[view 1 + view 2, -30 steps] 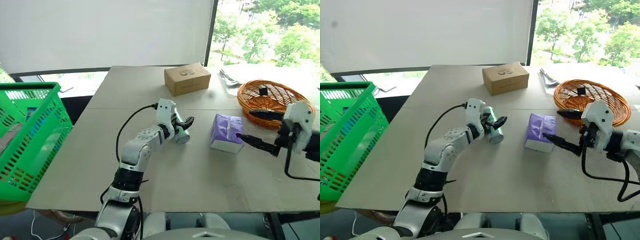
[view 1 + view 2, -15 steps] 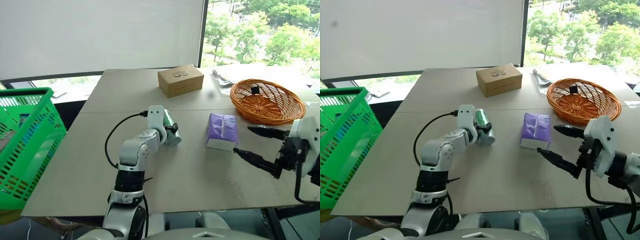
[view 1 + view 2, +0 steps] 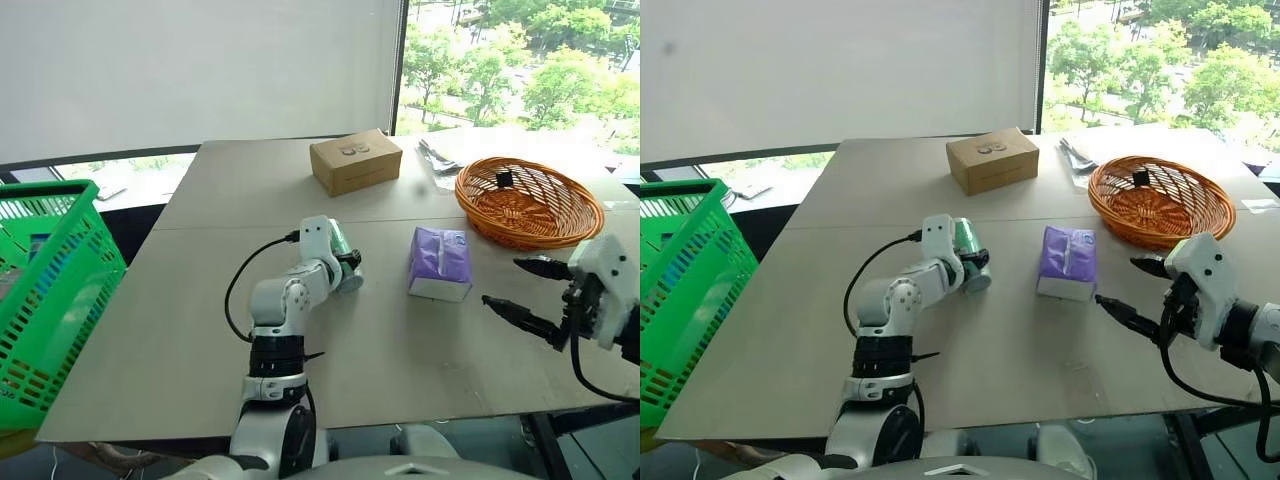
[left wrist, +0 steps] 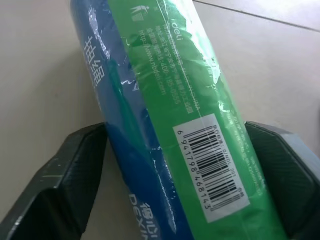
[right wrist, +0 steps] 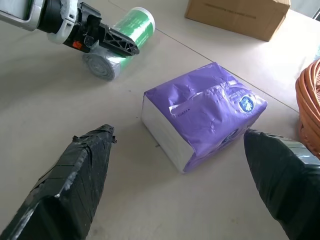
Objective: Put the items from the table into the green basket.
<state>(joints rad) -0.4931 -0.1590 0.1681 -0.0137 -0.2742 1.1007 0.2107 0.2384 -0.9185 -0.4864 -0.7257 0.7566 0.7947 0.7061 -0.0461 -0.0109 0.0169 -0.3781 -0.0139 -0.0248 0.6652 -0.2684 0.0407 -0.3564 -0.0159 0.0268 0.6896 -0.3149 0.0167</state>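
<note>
My left tool sits around the can lying on its side on the tabletop — one finger on each flank, both pressing against it, so it grips already. My right tool stands wide open, holding nothing, with the purple tissue pack just ahead between its fingertips' lines. The green basket is well off beyond my left tool, past the tabletop's edge — the cardboard box and wicker bowl lie farther away.
</note>
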